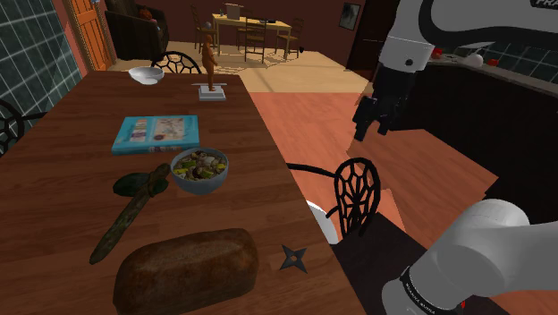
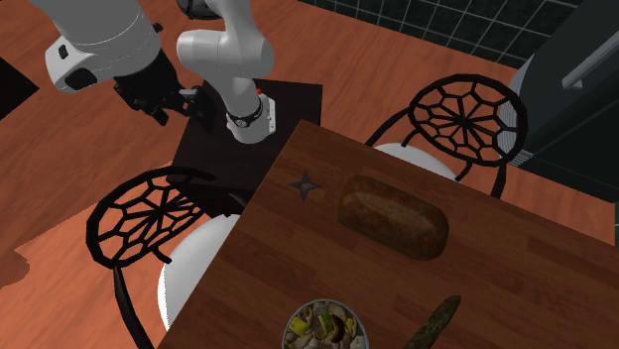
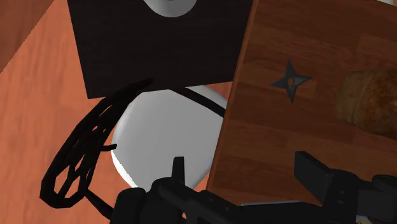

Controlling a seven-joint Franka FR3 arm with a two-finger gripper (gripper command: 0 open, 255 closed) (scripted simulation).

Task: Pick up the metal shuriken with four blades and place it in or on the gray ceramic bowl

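Observation:
The dark four-bladed shuriken [image 1: 292, 259] [image 2: 306, 185] [image 3: 291, 80] lies flat on the wooden table [image 1: 63, 179] near its corner by the stand, beside a brown loaf [image 1: 186, 268]. A grey-blue bowl [image 1: 199, 170] [image 2: 323, 327] holding food sits mid-table. A pale empty bowl [image 1: 146, 75] stands at the table's far end. My gripper [image 1: 370, 127] [image 2: 182, 107] [image 3: 245, 175] hangs open in the air off the table, above a black wire-backed chair [image 3: 83, 159], well short of the shuriken. Nothing is between its fingers.
The loaf [image 2: 393, 216] [image 3: 369, 102] lies just past the shuriken. A green sheathed dagger [image 1: 130, 210], a blue book [image 1: 156, 132] and a small statue [image 1: 211, 67] also lie on the table. Wire chairs [image 1: 356, 192] [image 2: 466, 114] flank the table's corner; the black stand [image 2: 248, 129] is close.

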